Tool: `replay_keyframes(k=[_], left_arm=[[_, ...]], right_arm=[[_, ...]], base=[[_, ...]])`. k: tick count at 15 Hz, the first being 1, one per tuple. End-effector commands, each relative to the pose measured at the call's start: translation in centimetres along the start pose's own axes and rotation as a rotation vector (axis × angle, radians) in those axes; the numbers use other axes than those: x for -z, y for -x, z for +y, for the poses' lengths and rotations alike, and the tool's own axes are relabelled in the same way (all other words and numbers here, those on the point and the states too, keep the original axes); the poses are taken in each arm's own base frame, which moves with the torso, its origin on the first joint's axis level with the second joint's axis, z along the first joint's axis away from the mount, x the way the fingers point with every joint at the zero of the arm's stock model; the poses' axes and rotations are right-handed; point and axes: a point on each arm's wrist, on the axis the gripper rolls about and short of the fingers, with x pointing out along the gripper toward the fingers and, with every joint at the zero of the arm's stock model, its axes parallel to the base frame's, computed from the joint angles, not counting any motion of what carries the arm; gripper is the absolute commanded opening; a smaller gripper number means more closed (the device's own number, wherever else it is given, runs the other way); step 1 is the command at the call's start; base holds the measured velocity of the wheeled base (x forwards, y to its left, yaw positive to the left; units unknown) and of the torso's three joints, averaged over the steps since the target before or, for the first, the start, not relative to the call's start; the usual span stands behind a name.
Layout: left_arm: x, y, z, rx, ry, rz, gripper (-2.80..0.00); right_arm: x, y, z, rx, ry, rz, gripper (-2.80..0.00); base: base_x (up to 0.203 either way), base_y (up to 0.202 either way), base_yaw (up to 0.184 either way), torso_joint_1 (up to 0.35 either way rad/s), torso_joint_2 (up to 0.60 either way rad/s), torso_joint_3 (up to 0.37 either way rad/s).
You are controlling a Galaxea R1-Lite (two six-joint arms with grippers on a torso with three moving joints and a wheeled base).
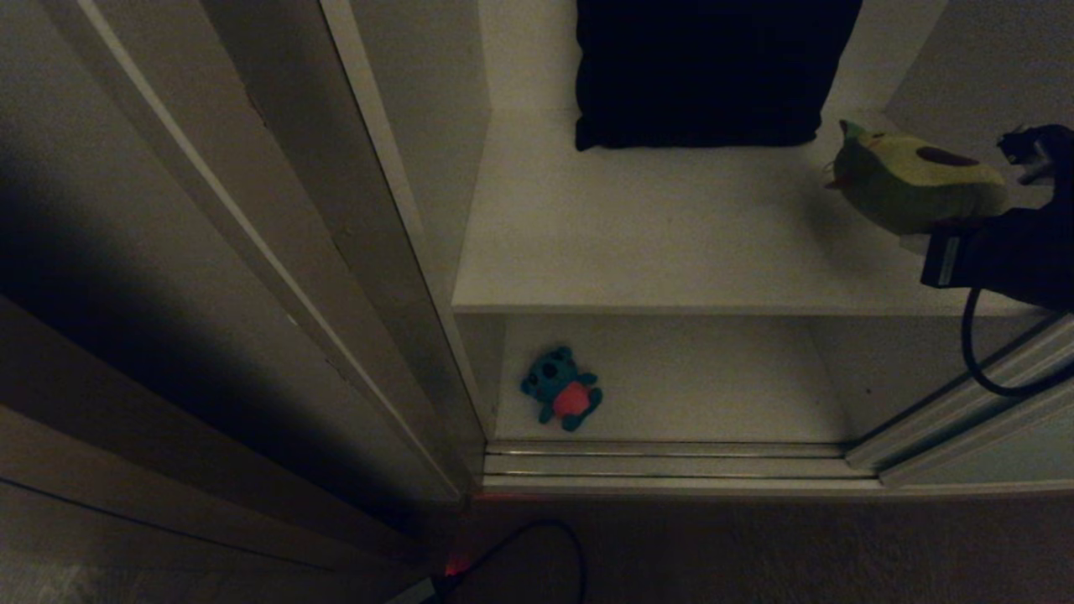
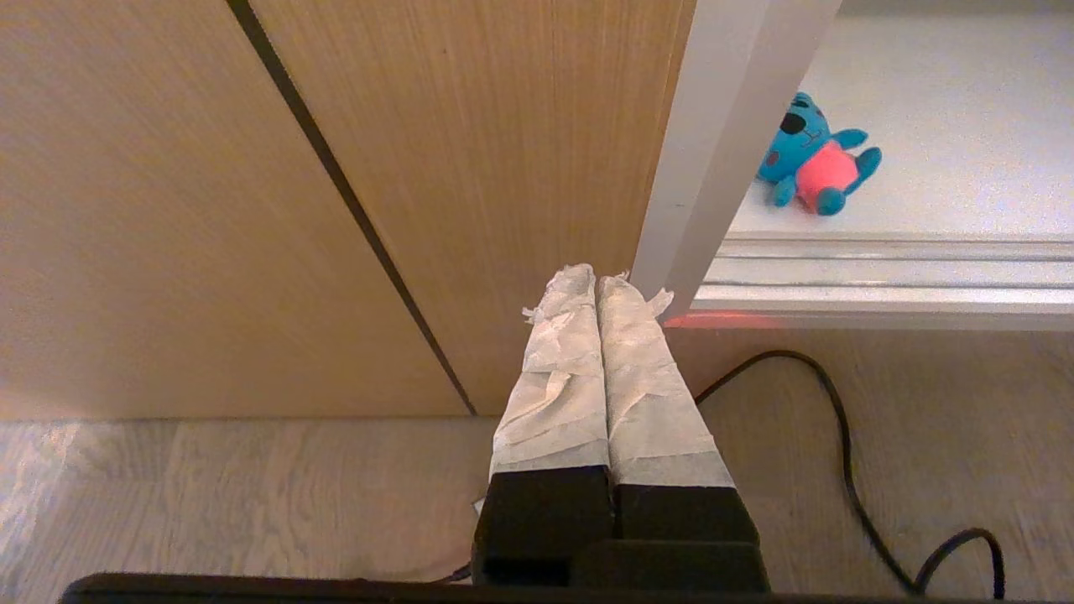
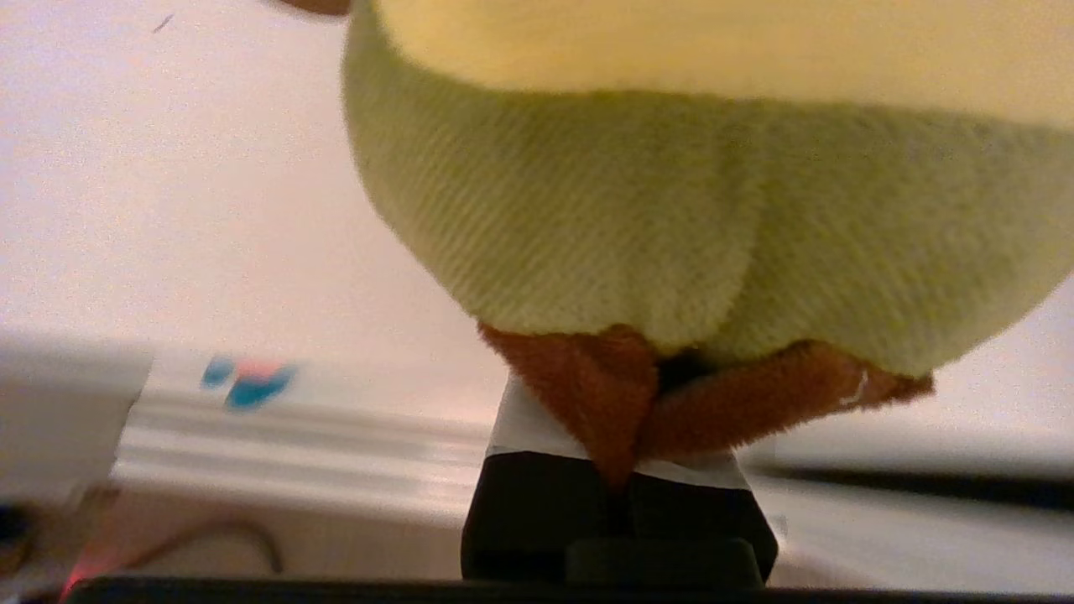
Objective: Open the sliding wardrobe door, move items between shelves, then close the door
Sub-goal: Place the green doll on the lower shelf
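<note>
Dim wardrobe interior, door [image 1: 252, 252] slid over to the right. Left gripper [image 2: 597, 289] hangs low by the brown side board [image 2: 252, 210], fingers clenched on nothing. Teal monster [image 1: 562, 388] lies on the lower shelf [image 1: 713, 386]. Over on the right, right gripper [image 3: 621, 436] has its fingers grasping the avocado [image 1: 914, 189] above the upper shelf [image 1: 638, 226].

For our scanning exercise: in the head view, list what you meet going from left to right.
Side board and wardrobe frame → teal monster toy on the lower shelf → dark cushion → avocado toy → right pincer shut on it.
</note>
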Motion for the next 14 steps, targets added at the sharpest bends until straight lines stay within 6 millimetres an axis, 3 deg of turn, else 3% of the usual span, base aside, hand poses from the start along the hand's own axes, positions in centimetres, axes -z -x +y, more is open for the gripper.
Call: replay_keyframes(k=[1,7,10,14], left_arm=[[0.0,0.0,0.0,0.0,0.0,-0.002,-2.8],[0.0,0.0,0.0,0.0,0.0,-0.002,-2.8],[0.0,0.0,0.0,0.0,0.0,-0.002,-2.8],[0.0,0.0,0.0,0.0,0.0,-0.002,-2.8]], right_arm=[[-1.3,5.0,0.5,0.001,0.007,-0.053,-2.8],[0.9,16.7,1.7,-0.006,0.012,-0.009,-2.8],[3.3,22.2,2.3,-0.016,0.009,0.027,-2.8],[7.3,25.6,2.7,-0.03,-0.003,0.078,-2.8]], base=[[0.0,0.0,0.0,0.0,0.0,0.0],[0.0,0.0,0.0,0.0,0.0,0.0],[0.0,0.0,0.0,0.0,0.0,0.0],[0.0,0.0,0.0,0.0,0.0,0.0]])
